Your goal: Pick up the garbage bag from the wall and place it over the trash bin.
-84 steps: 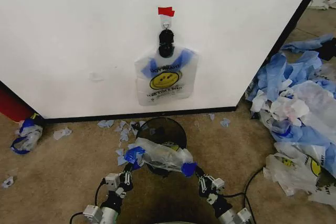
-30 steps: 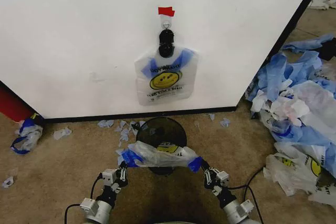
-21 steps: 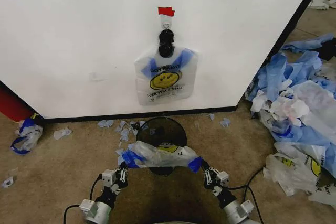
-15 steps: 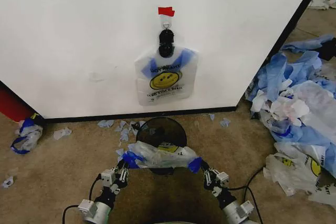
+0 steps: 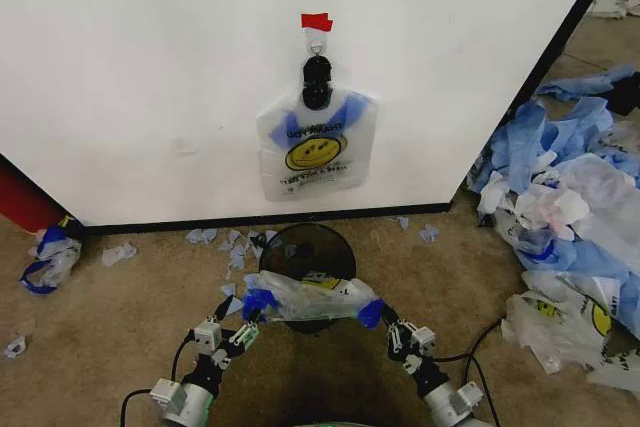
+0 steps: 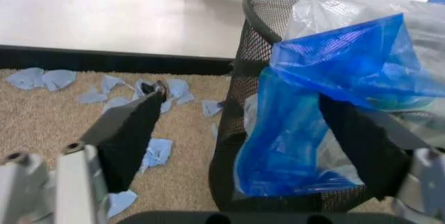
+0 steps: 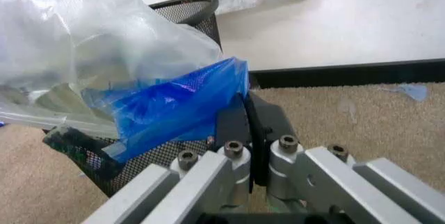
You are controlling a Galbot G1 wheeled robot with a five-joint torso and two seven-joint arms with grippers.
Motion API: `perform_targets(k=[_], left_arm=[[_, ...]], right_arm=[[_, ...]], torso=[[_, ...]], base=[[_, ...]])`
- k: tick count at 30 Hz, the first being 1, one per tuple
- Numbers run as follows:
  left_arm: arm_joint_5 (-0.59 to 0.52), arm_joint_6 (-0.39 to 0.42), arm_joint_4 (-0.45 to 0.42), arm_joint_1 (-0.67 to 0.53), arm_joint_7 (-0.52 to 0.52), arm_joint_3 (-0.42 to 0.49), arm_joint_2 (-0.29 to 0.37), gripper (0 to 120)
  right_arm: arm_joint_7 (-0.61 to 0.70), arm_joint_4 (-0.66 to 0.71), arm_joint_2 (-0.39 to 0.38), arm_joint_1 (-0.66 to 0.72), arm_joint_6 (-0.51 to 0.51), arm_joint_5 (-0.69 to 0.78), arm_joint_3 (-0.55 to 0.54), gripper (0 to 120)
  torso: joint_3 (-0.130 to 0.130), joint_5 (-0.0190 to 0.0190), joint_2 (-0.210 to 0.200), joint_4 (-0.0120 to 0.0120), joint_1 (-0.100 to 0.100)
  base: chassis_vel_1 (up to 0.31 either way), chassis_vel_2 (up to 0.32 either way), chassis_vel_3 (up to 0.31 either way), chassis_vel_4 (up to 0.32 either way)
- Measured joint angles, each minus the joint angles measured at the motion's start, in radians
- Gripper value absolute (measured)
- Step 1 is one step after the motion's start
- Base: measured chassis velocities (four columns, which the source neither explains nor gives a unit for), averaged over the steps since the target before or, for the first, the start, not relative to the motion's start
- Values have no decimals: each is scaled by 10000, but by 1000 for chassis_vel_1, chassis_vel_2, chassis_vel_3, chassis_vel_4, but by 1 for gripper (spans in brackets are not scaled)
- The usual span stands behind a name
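A garbage bag [image 5: 310,297] with blue handles lies stretched across the near rim of the black wire-mesh trash bin [image 5: 305,245]. My left gripper [image 5: 237,319] is open just short of the bin. Its fingers [image 6: 132,130] are spread either side of the left blue handle [image 6: 334,73], which drapes over the bin rim [image 6: 254,5]. My right gripper [image 5: 385,322] is shut on the right blue handle [image 7: 174,104], close to the mesh. A second smiley-face bag [image 5: 315,152] hangs from a black clip [image 5: 317,82] under red tape [image 5: 316,21] on the wall [image 5: 150,77].
A heap of blue and white plastic sheets [image 5: 570,197] covers the floor on the right. A red object [image 5: 20,202] and a crumpled bag [image 5: 48,257] sit at the wall's left foot. Small scraps [image 5: 230,242] litter the carpet beside the bin.
My left gripper has opened and let go of the left blue handle, which now rests on the bin rim. The right gripper keeps its hold and has barely moved.
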Motion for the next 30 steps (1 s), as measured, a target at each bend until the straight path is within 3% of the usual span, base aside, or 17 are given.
perform_targets(k=[30], left_arm=[[-33, 112, -692, 277, -45, -83, 210, 91]], right_arm=[[95, 436, 0, -108, -74, 73, -46, 0]], torso=[[0, 0, 0, 0, 0]], base=[[0, 0, 0, 0]])
